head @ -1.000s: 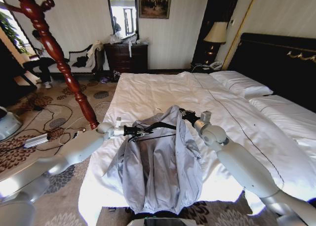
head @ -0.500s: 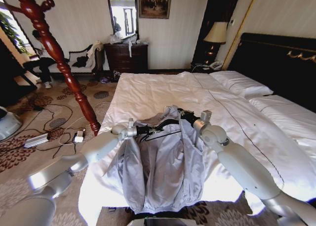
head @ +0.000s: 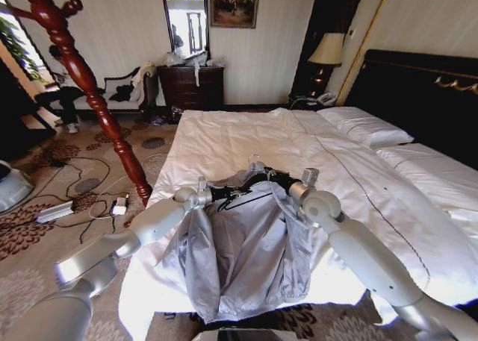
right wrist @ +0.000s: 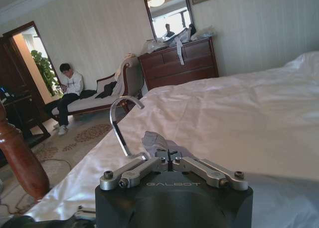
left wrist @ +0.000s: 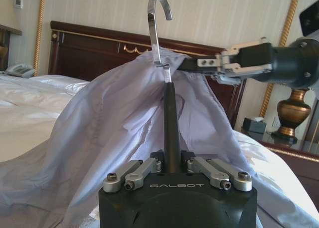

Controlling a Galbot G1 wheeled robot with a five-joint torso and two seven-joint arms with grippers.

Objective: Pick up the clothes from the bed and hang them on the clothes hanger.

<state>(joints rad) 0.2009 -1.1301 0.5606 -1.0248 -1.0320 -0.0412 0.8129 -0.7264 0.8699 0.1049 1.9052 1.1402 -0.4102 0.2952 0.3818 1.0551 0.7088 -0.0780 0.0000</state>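
The light grey clothes (head: 246,244) hang draped over the black clothes hanger (head: 250,186), held in the air over the foot of the white bed (head: 224,136). My left gripper (head: 221,195) is shut on one arm of the hanger (left wrist: 170,123). My right gripper (head: 275,176) is shut on the cloth, at the collar. The silvery hook (left wrist: 158,18) sticks up between them and also shows in the right wrist view (right wrist: 122,122). The cloth (left wrist: 109,123) covers only one hanger shoulder, and its sleeves and hem trail over the bed's edge.
A tall red-brown turned wooden post (head: 82,80) stands left of the bed, with cables and a power strip (head: 56,210) on the carpet by it. White pillows (head: 366,124) and a black headboard (head: 426,87) lie far right. A dresser (head: 190,87) stands at the back wall.
My left gripper has moved right, closer to the right gripper. The garment now hangs further over the hanger.
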